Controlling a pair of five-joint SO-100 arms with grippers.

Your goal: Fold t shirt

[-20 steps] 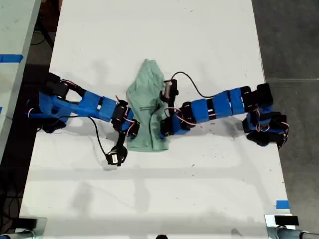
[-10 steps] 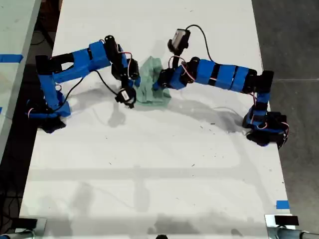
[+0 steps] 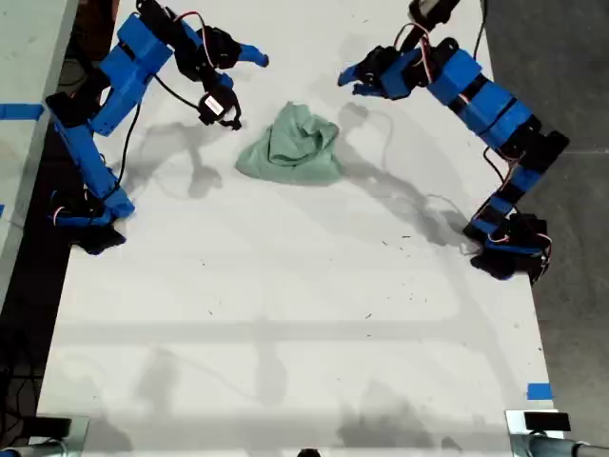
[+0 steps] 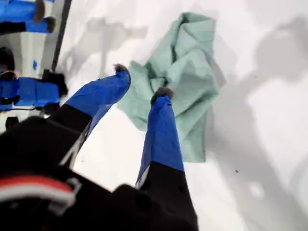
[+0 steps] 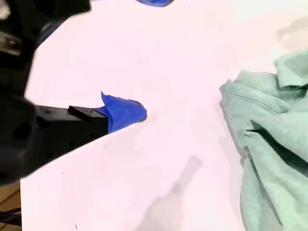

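The t shirt (image 3: pixel 291 145) lies crumpled on the white table (image 3: pixel 285 314), with bare tabletop all round it. My first gripper (image 4: pixel 141 83) hangs above it, jaws spread and empty. My second gripper (image 5: pixel 122 111) is raised beside the shirt's edge, apart from it; its jaws stand open.

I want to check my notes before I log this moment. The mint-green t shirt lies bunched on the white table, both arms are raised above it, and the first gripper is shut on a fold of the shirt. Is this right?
Not quite. My first gripper is not shut on the t shirt: the first wrist view shows its jaws apart with nothing between them. The shirt does lie bunched on the white table, and both arms are raised.
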